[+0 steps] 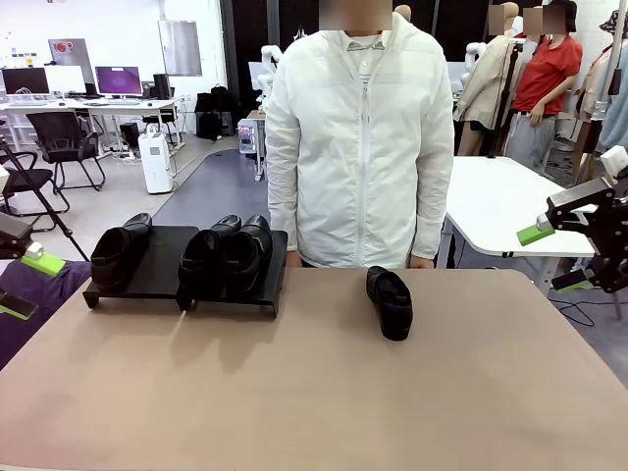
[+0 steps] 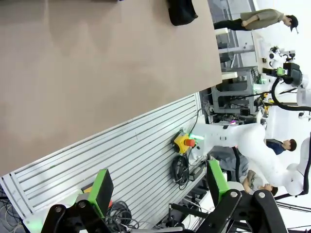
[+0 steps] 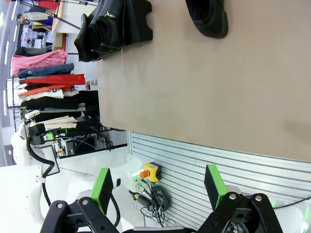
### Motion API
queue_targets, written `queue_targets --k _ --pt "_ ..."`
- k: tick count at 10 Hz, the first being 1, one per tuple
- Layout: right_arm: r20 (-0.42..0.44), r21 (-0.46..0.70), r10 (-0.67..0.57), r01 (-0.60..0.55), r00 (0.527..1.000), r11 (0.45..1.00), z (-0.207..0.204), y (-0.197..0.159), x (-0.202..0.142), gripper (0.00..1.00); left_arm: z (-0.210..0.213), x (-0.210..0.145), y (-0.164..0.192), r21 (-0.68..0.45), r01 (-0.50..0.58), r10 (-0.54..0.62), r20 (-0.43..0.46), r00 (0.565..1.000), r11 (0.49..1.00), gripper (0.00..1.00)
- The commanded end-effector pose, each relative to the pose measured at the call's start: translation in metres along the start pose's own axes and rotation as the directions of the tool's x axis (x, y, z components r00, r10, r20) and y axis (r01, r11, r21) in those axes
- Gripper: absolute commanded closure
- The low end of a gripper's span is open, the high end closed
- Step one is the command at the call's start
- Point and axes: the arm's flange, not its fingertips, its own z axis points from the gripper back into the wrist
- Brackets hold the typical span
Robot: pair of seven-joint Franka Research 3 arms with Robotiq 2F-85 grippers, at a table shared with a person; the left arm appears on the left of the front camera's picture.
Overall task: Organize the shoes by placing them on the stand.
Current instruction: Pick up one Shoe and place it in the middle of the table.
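Bright, even overhead indoor light, soft faint shadows under the shoes (image 1: 390,302) and stand (image 1: 157,265), mild sheen on the tan tabletop (image 1: 314,392), front view sharp, wrist views wide-angle, bowed edges, washed-out white background.

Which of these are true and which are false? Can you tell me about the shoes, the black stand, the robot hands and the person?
1. Three shoes sit on the stand. True.
2. The fourth shoe is on the stand too. False: it lies on the tan table, to the right of the stand.
3. The right gripper holds a shoe. False: its jaws are open and empty, off past the table's right edge.
4. The left gripper is open with nothing between its fingers. True.
5. The person is lifting a shoe. False: the person stands behind the table, holding nothing that can be seen.
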Motion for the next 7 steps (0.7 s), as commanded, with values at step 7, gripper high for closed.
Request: queue_targets --k 7 --pt "-0.207 -0.168 0.256 -0.292 0.944 0.942 -0.069 0.068 0.095 0.00 -0.001 0.001 -0.001 -0.017 -0.004 0.004 0.009 1.000 1.000 0.00"
